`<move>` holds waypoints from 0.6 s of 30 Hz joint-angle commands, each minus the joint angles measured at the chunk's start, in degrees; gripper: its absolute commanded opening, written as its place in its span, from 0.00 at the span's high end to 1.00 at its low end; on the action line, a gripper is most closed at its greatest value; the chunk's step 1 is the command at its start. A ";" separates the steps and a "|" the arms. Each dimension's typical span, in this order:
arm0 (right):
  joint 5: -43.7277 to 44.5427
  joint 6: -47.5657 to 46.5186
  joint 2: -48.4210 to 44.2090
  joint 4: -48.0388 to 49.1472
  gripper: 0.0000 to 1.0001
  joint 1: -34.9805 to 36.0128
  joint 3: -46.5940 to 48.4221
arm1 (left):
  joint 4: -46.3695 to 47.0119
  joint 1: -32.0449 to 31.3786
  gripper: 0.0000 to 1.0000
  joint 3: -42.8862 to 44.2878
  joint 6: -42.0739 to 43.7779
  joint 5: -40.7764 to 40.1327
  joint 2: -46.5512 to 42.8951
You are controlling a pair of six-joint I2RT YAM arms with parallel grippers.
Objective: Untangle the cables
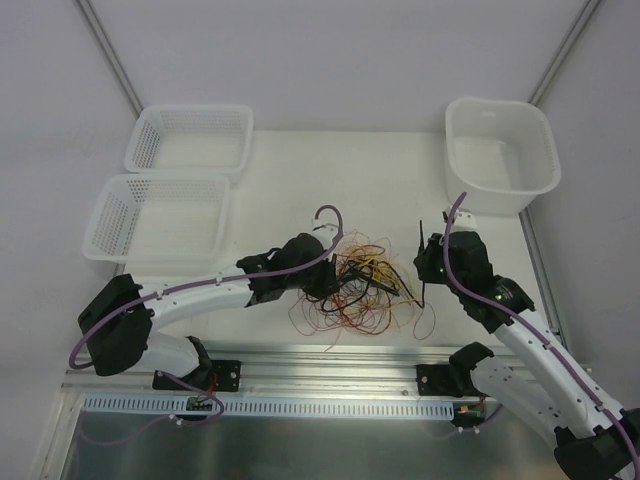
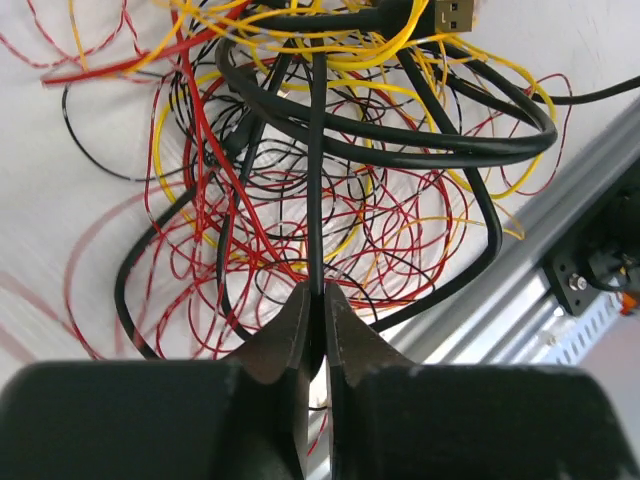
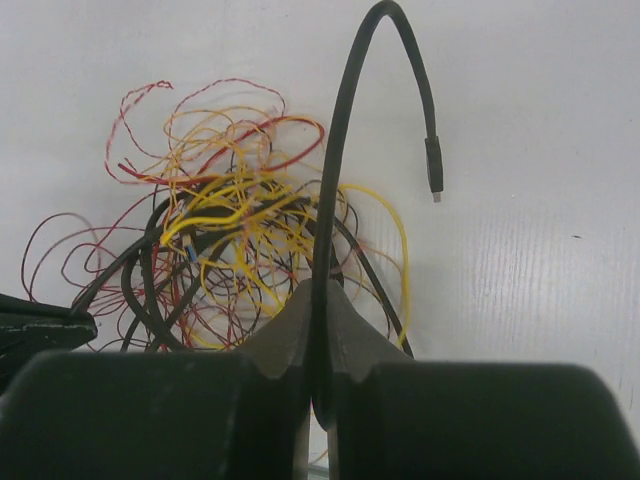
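We are looking down at the cables (image 1: 365,285), which are lying in one loose tangle on the white table (image 1: 280,190), between the two arms and just behind the metal rail (image 1: 330,355) at the near edge. Thin red and yellow-orange wires are looping through slightly thicker black ones, and a few red loops are spilling toward the rail.

The left gripper (image 2: 322,290) is reaching into the tangle's left side. Its fingers are pressing together with only a sliver between them, and they are pinching a black cable (image 2: 317,180) that is running straight from the tips into the heap (a metal USB plug (image 2: 455,12) is showing at the far edge of that view).

The right gripper (image 3: 322,292) is sitting at the tangle's right edge, and its fingers are likewise closing tight on a second black lead (image 3: 335,150). This lead is arching up and over to the right and ending in a small plug (image 3: 434,178). We cannot tell whether the two held pieces are the same cable.

Two white lattice baskets (image 1: 160,215) are standing well apart from the tangle at the far left. A white tub (image 1: 500,150) is standing at the far right.
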 commanded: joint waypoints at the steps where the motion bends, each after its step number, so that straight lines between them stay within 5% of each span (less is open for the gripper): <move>1: -1.20 1.20 -0.56 1.19 0.94 -0.11 0.14 | 1.41 -0.59 1.00 -1.62 -0.54 -6.42 -1.61; 12: 13.36 -0.12 -2.93 -7.77 0.89 -0.29 4.44 | -12.55 3.79 1.00 -5.50 -3.61 -29.20 -16.38; 18: 8.75 -5.65 1.98 -15.34 0.53 -0.12 10.94 | -14.24 6.88 1.00 -6.82 -3.09 -24.21 -21.04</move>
